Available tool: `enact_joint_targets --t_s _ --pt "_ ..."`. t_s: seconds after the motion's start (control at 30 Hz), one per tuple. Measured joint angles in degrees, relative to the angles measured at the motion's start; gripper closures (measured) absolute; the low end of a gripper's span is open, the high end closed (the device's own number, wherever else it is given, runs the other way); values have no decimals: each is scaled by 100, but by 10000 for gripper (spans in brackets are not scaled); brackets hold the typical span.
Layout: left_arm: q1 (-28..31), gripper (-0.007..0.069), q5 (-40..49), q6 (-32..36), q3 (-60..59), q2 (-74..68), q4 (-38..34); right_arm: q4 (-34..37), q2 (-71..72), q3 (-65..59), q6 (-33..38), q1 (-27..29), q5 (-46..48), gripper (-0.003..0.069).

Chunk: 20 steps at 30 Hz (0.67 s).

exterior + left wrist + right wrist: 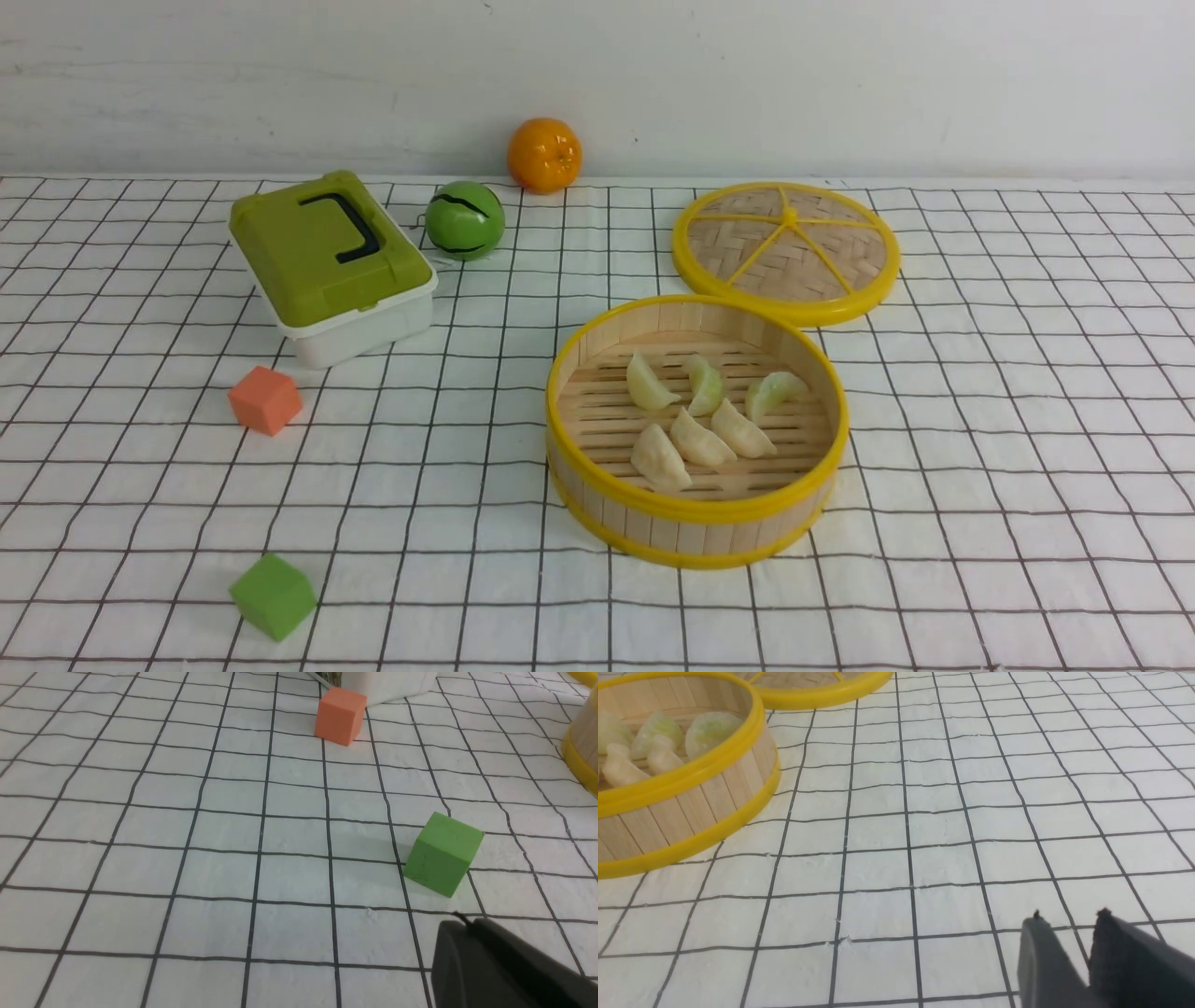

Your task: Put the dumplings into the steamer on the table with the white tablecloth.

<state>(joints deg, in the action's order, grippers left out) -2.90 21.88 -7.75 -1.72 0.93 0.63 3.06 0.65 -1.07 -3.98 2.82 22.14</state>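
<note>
The steamer (695, 511) stands on the white tablecloth (980, 420) right of centre. Inside it lie several dumplings (698, 439): three pale green at the back and three cream-white in front. Neither arm shows in the front view. In the right wrist view my right gripper (1070, 921) hovers over bare cloth with a narrow gap between its fingers and nothing in it. The steamer (691, 807) and its dumplings (658, 742) sit well away from it. My left gripper (460, 924) is shut and empty, just short of a green cube (443, 854).
A woven lid with yellow spokes (786, 250) lies behind the steamer. A green-lidded white box (331, 252), a green ball (465, 220) and an orange (544, 154) sit at the back left. An orange cube (265, 399) and the green cube (273, 595) lie at the left front.
</note>
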Motion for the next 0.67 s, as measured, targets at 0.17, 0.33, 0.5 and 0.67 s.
enact_joint_targets --t_s 0.17,0.33,0.5,0.67 --pt "0 624 0 0 0 0 0 0 0 0 0 0 0 482" --pt "0 623 0 0 0 0 0 0 0 0 0 0 0 481" --pt "0 622 0 0 0 0 0 0 0 0 0 0 0 480" --pt "0 615 0 0 0 0 0 0 0 0 0 0 0 474"
